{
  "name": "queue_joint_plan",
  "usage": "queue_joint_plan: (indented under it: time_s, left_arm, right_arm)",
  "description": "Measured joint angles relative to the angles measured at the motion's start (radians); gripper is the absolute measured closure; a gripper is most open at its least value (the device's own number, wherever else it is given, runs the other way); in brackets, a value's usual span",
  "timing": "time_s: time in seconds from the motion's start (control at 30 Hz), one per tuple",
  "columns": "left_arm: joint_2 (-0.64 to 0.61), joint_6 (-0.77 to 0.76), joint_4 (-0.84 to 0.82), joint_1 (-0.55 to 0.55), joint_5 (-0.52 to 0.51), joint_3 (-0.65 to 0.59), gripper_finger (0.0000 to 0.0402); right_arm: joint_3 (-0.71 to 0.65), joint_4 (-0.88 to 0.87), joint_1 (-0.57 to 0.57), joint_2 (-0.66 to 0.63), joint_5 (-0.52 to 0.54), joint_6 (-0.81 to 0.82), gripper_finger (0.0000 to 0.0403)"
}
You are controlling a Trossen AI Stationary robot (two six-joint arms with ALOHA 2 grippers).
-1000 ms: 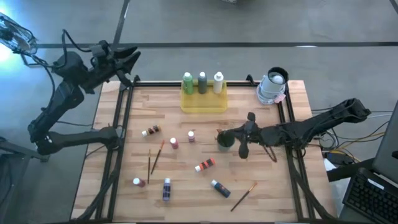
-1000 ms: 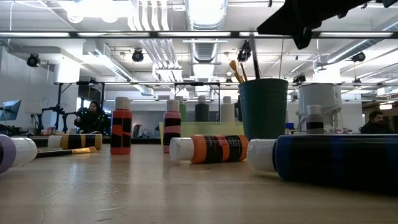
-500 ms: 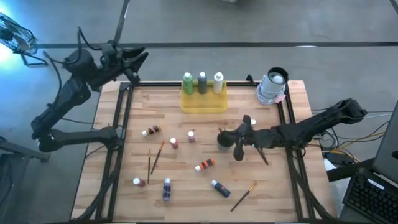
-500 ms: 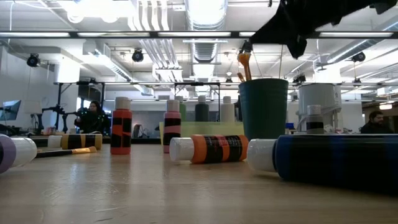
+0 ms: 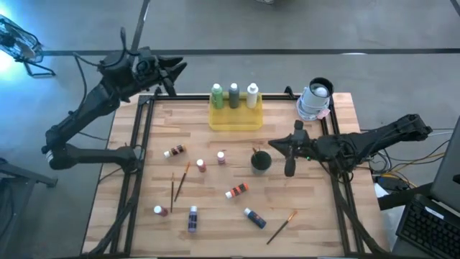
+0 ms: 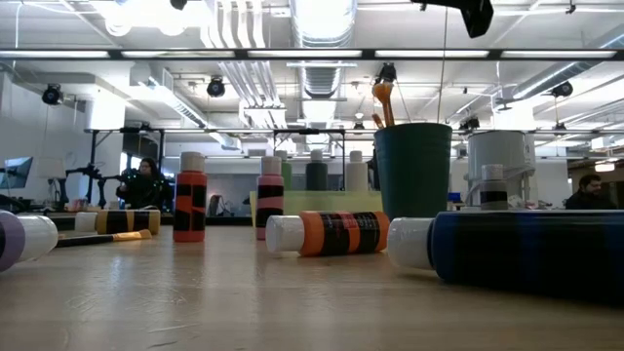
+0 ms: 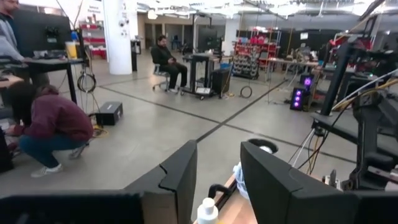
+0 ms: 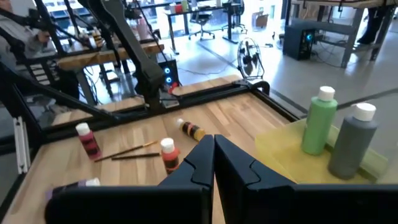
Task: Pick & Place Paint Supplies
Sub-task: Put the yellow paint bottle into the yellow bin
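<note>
Two paintbrushes (image 6: 382, 101) stand in the dark green cup (image 5: 260, 160). The right gripper (image 5: 290, 146), fingers pressed together and empty, hovers just beside that cup. The left gripper (image 5: 175, 70), fingers parted and empty, hangs well apart from it, beyond the table's corner.

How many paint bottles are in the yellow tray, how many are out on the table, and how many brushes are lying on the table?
Paint bottles standing in the yellow tray: 3
Loose bottles out on the table: 8
Brushes lying on the table: 3
Total: 14
</note>
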Motion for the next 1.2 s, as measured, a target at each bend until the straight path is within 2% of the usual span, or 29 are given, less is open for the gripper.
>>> queue_joint_plan:
  time_s: [0.4,0.63,0.77,0.83,0.93,1.07,1.13,1.2]
  left_arm:
    - [0.126,0.0,0.0,0.0,0.0,0.0,0.0273]
    - [0.213,0.0,0.0,0.0,0.0,0.0,0.0273]
    - [0.27,-0.001,0.0,0.0,0.0,0.0,0.0273]
    - [0.296,-0.081,-0.003,0.0,0.009,0.0,0.0273]
    - [0.317,-0.331,-0.038,0.0,0.074,-0.002,0.0273]
    - [0.315,-0.54,-0.041,0.007,0.135,-0.002,0.0273]
    - [0.298,-0.587,-0.071,0.025,0.239,-0.002,0.0273]
    - [0.275,-0.544,-0.054,0.054,0.382,-0.002,0.0273]
  right_arm:
    - [0.032,-0.047,-0.01,-0.061,0.002,-0.009,0.0394]
    - [0.043,-0.048,-0.023,-0.092,0.215,0.007,0.0394]
    - [0.043,-0.047,-0.027,-0.115,0.234,0.037,0.0394]
    - [0.043,-0.047,-0.027,-0.121,0.234,0.031,0.0394]
    - [0.043,-0.048,-0.03,-0.13,0.235,0.042,0.0394]
    - [0.043,-0.047,-0.03,-0.134,0.237,0.097,0.0394]
    - [0.043,-0.048,-0.03,-0.132,0.25,0.096,0.0394]
    - [0.043,-0.048,-0.031,-0.13,0.27,0.073,0.0394]
